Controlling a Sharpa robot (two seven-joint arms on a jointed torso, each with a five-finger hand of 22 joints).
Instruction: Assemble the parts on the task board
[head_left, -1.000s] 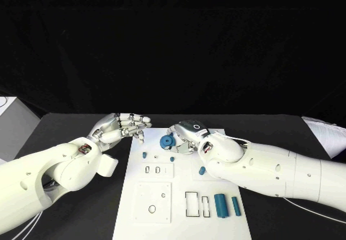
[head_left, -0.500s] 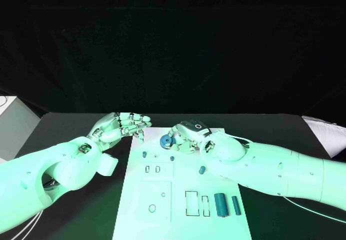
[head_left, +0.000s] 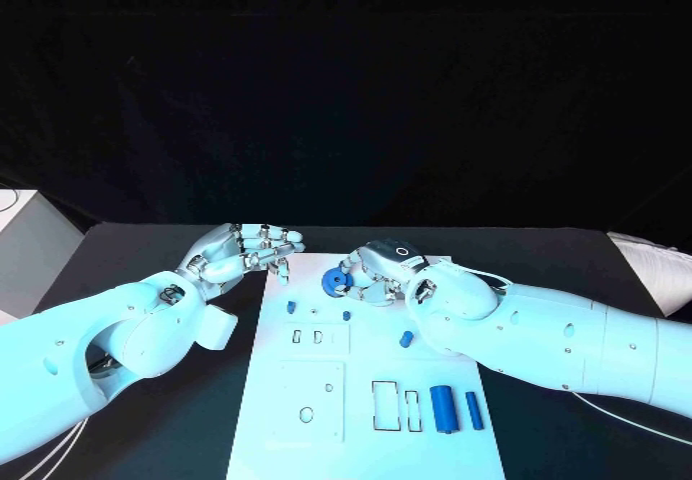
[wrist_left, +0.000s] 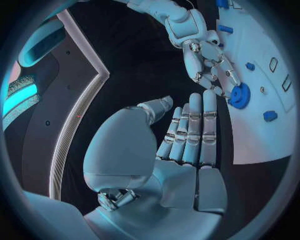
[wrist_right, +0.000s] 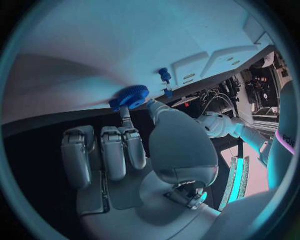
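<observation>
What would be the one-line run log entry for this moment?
right hand: holds blue gear over task board far end | left hand: holds nothing, beside board's far corner | two blue cylinders: lying near end

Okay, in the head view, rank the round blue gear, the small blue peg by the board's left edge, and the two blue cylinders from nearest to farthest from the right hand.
1. Round blue gear, at the right hand fingertips.
2. Small blue peg, near the left edge of the white task board.
3. Two blue cylinders, lying at the board's near right.
</observation>
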